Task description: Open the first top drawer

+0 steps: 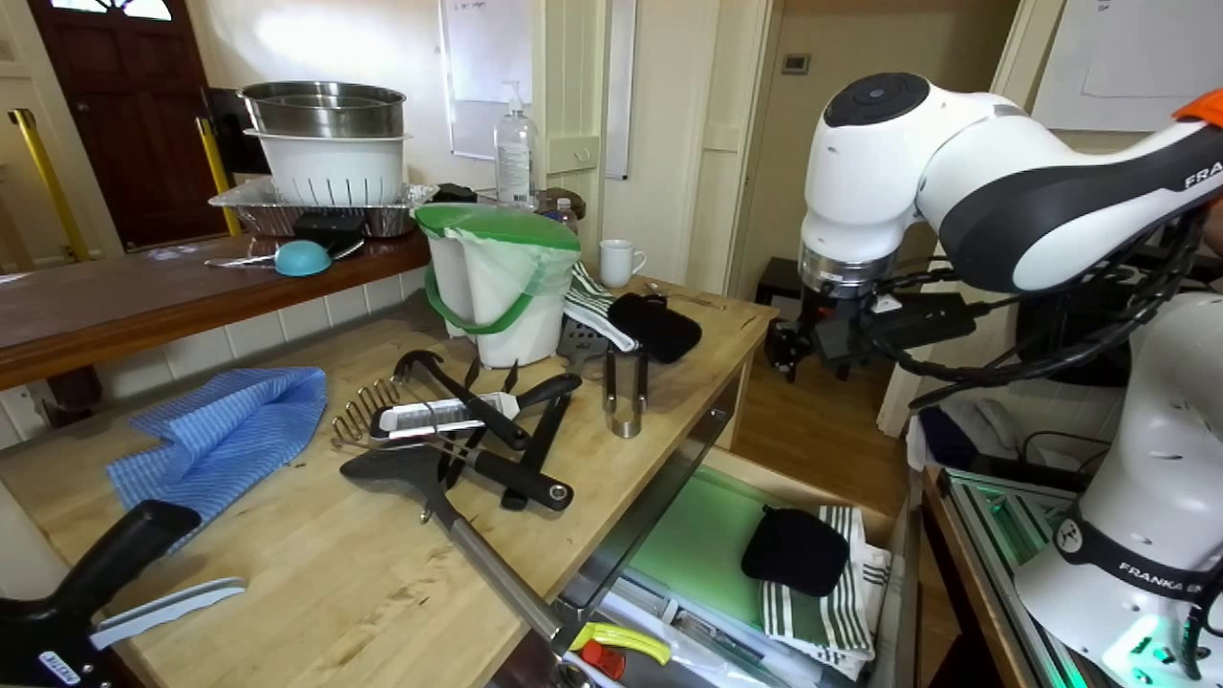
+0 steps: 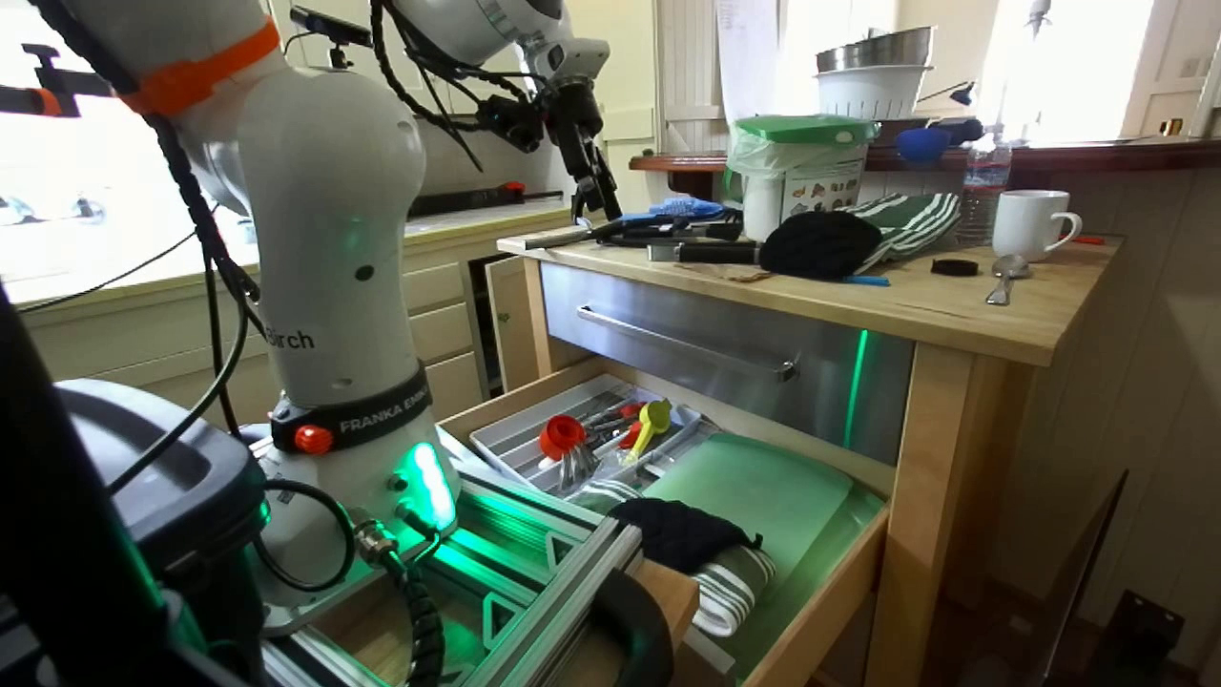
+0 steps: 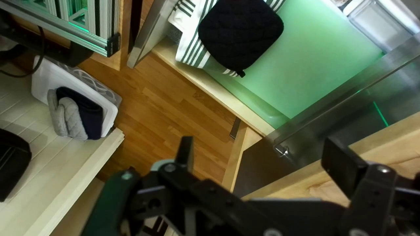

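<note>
Robot's gripper (image 3: 262, 159) hangs higher than the worktop (image 1: 315, 535), near its front edge, and its fingers (image 3: 185, 152) stand wide apart. Below the worktop, the lower drawer (image 2: 838, 592) is pulled out, with a black pot holder (image 2: 682, 530) inside. Directly under the worktop is the top drawer (image 2: 734, 329), which is closed. On the worktop stands a green-lidded bucket (image 2: 801, 176), and behind the worktop runs a wooden ledge (image 1: 124, 301).
</note>
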### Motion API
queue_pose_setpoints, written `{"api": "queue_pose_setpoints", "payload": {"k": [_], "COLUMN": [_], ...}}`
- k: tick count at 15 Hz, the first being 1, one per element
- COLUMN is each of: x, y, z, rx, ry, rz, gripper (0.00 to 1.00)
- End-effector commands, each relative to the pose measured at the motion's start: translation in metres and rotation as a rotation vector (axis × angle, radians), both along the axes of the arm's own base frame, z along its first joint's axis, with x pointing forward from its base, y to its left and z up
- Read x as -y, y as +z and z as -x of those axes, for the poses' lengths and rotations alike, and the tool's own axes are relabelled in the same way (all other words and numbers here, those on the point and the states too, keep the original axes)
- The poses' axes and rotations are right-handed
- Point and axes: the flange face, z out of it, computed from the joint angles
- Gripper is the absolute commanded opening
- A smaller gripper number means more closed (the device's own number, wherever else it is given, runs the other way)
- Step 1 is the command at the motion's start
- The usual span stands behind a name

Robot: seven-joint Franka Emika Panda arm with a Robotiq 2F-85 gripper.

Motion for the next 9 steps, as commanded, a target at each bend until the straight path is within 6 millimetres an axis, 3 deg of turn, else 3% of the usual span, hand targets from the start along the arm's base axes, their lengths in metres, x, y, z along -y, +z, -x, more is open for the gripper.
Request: {"api": "queue_pose_setpoints", "payload": {"k": [1, 6, 8, 9], "x": [-0.004, -0.015, -0.025, -0.026], "y": [-0.013, -0.054, -0.066, -0.078], "z": [0.009, 0.029, 0.011, 0.012], "rx": [0.094, 0.246, 0.213, 0.189], "ry": [-0.098, -0.291, -0.269, -0.249], "rz": [0.039, -0.010, -0.056, -0.102], "gripper": [1.00, 1.00, 1.00, 1.00]}}
